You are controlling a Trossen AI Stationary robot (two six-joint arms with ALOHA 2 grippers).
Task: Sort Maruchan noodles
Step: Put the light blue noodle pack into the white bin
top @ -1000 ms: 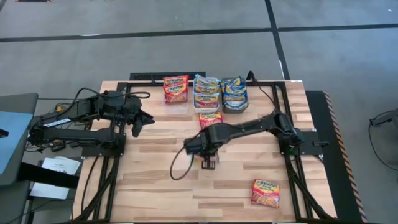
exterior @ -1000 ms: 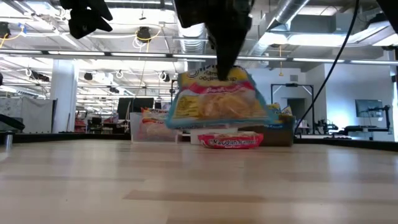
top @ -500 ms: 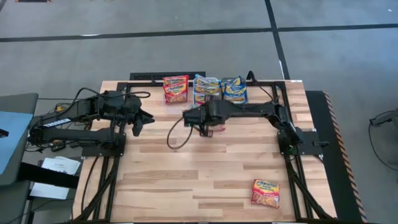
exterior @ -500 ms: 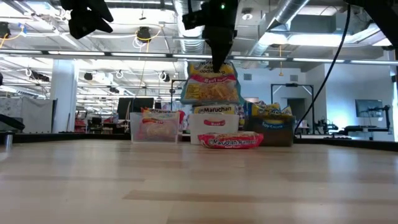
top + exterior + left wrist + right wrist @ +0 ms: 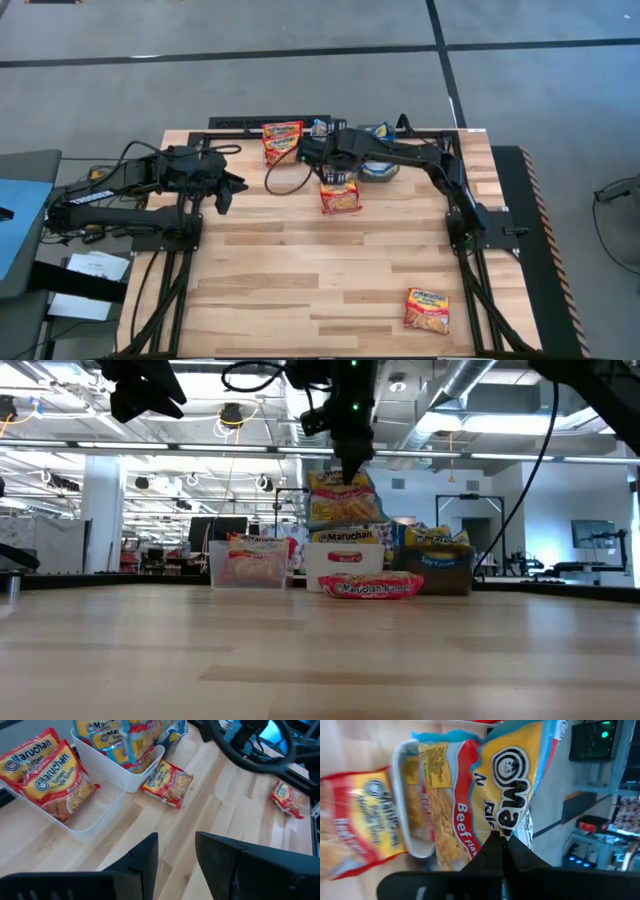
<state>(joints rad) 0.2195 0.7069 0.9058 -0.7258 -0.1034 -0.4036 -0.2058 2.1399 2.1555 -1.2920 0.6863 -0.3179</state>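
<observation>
Since the earlier frame the right gripper [image 5: 335, 158] has carried its beef packet [image 5: 345, 500] from mid-worktop to the far edge, above the row of bins. Its jaws are pressed together on the packet's top edge; the packet hangs clear of the white bin [image 5: 345, 562] beneath it, which already holds stacked noodles. To that bin's left stands a clear bin [image 5: 95, 815] with red-banded packets [image 5: 283, 142]; to its right, a dark-grey bin [image 5: 378, 165] with blue-banded packets, partly covered by the right arm in the high view. One red-banded packet [image 5: 340, 196] lies flat on the worktop [image 5: 300, 270] just in front of the white bin, below the gripper. Another loose packet [image 5: 428, 309] lies near the worktop's near right corner, well apart from the bins. The left gripper [image 5: 225, 190] hovers over the left side of the worktop, jaws spread and empty, clear of the bins. A looping cable [image 5: 280, 180] hangs from the right arm between the two grippers.
</observation>
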